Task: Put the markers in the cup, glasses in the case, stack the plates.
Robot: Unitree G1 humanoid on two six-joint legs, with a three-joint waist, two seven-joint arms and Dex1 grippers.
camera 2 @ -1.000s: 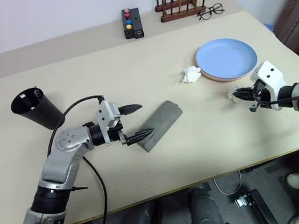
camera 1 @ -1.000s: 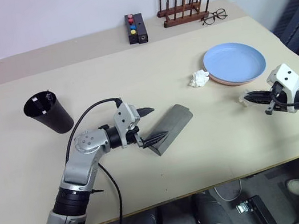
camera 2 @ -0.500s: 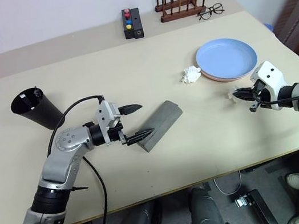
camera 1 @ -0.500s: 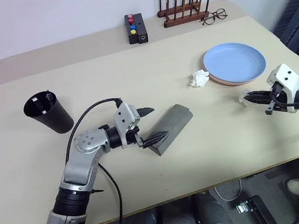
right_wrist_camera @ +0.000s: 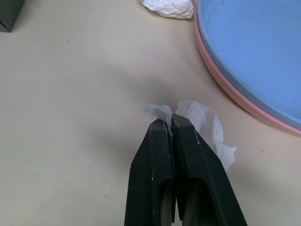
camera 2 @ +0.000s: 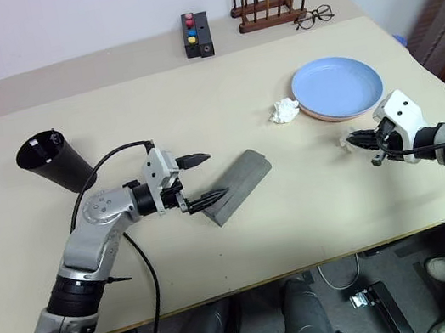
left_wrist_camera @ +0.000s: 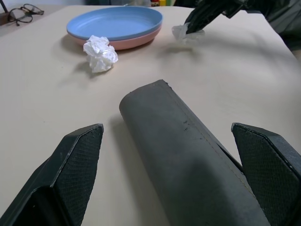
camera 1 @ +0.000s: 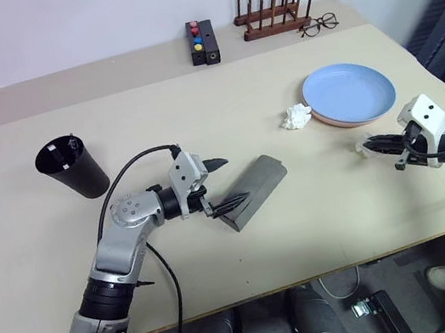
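Grey case [camera 1: 252, 190] closed on the tabletop's middle, near the front edge, with the left gripper [camera 1: 219, 187] spread wide about its near end.

The case's near end lies between the left gripper's wide-apart fingers; whether they touch it is hard to tell. The right gripper [right_wrist_camera: 170, 126], near the right edge, is pinched tight on a scrap of white tissue [right_wrist_camera: 207, 125]. Just beyond it, the blue plate sits on the pink plate [right_wrist_camera: 244, 101], which shows just a rim. A second crumpled tissue [camera 1: 296, 117] lies beside them. The black cup [camera 1: 73, 167] stands towards the left edge; pen ends peep over its rim, too small to identify.
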